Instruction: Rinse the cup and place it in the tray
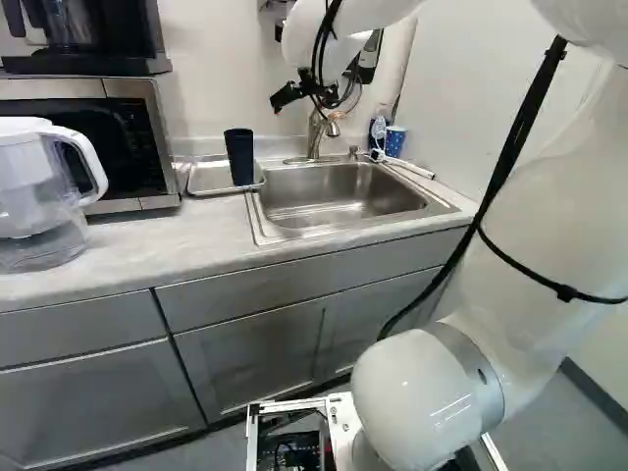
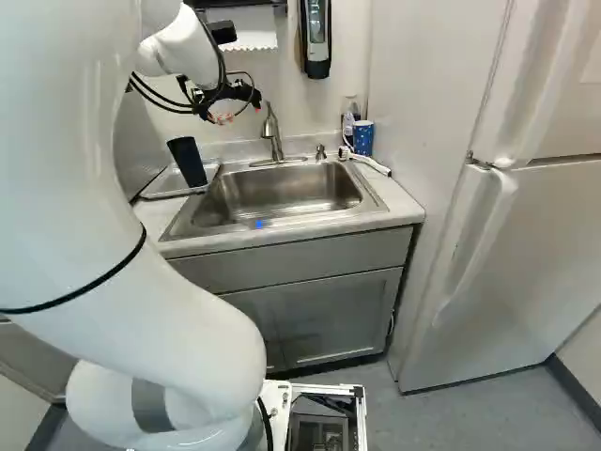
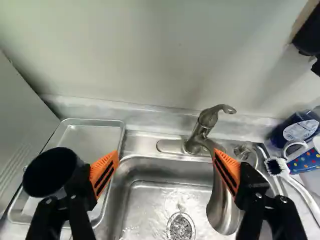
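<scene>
Basically near done: see cup (image 1: 239,157) upright in tray (image 3: 92,135) left of sink (image 2: 282,193), so call placing complete. Guess rinsing finished too; can't confirm. Find gripper (image 3: 166,154) spread wide, empty, above sink. Maybe check faucet (image 3: 200,131) at sink's back edge.

This was a kitchen or kitchenette. A steel sink (image 2: 282,199) with a faucet (image 3: 202,131) was let into the surface (image 1: 128,250) near its right edge. Along the back edge stood a microwave (image 1: 147,147), and a lidded water pitcher (image 1: 37,191) sat closer to the front edge. Grey cabinets (image 2: 329,315) ran below, a refrigerator (image 2: 540,244) rose past the right edge, and a scrub brush (image 3: 298,189) lay beside the sink.
</scene>
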